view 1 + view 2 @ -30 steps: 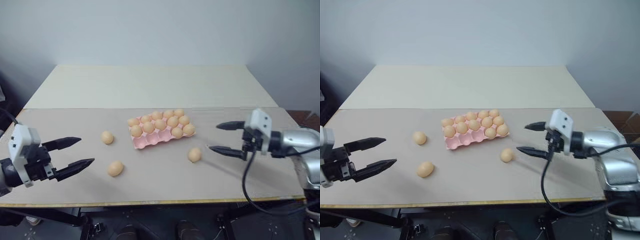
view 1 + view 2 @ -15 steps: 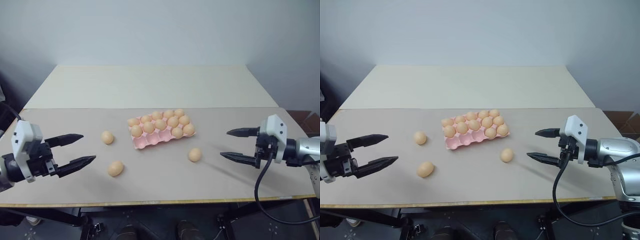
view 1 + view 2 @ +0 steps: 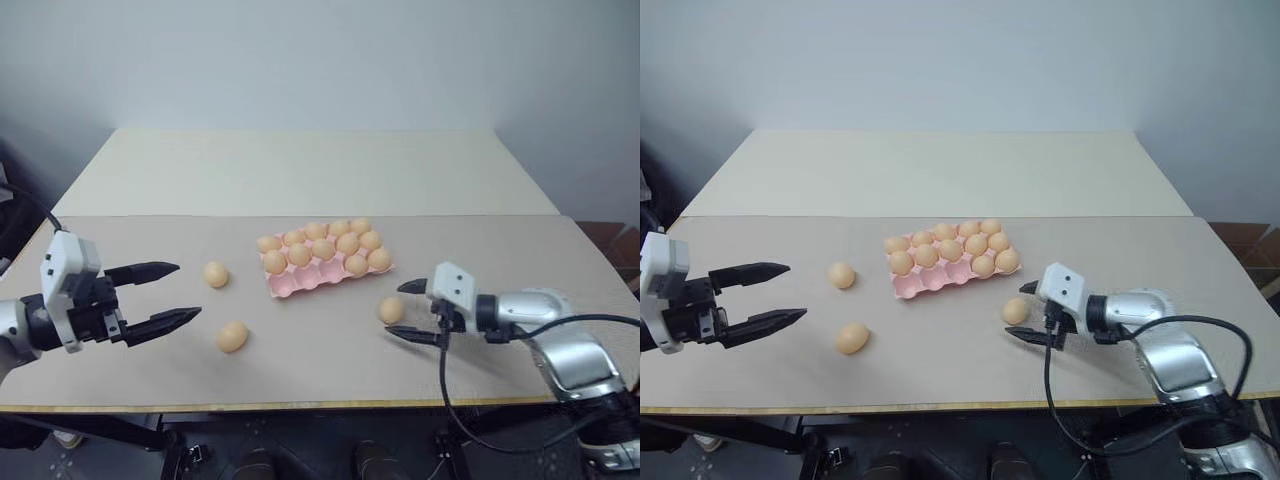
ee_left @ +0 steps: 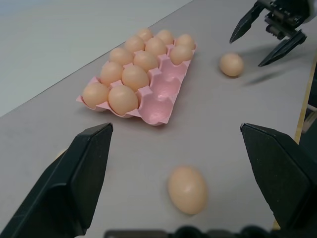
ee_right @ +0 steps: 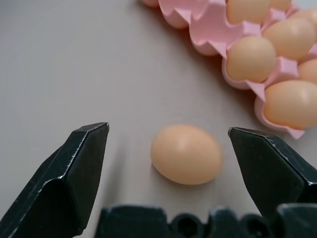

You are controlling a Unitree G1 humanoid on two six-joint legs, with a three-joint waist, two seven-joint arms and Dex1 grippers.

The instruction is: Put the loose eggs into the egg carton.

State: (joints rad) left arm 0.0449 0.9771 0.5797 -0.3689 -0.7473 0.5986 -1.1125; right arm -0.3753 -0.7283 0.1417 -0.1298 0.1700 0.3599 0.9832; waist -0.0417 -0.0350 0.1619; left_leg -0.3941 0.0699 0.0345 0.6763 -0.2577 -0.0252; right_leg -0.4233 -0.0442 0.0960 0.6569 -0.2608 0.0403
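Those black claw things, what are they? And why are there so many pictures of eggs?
The claws are a robot's two hands. The left gripper and the right gripper are both open and hold nothing. Two pictures come from cameras on the robot's head, looking down at the table. Two come from small cameras on its wrists, looking out between the fingers. On the table sits a pink egg carton, mostly filled. Three loose eggs lie beside it: one just in front of the right gripper, and two nearer the left one.
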